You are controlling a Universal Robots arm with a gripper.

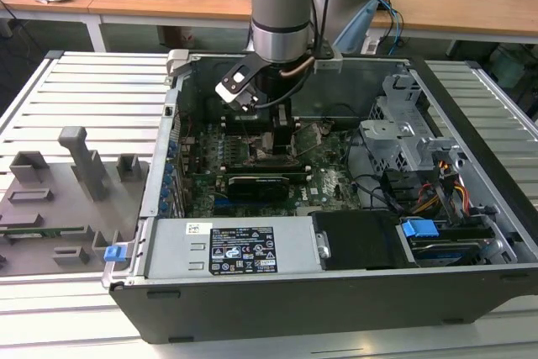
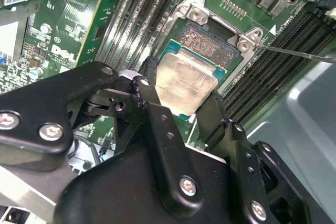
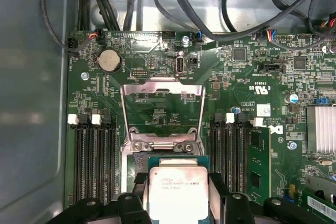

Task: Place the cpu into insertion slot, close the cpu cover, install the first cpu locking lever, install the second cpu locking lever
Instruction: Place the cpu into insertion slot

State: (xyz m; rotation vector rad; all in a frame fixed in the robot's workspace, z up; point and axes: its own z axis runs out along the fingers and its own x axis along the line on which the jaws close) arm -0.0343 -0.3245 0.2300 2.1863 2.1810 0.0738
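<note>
cpu [image 2: 185,83] in gripper [image 2: 181,88], above insertion slot [image 2: 203,43]

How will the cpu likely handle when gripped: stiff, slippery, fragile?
Probably stiff: the cpu is a flat plate with a metal top. Likely slippery, since the gripper pinches only its thin edges. Underside hidden; treat as fragile.

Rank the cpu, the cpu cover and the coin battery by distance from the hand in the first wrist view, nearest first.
1. cpu, held in the hand.
2. cpu cover, standing open just beyond the cpu.
3. coin battery, past the cover, near the board's cabled edge.
</note>
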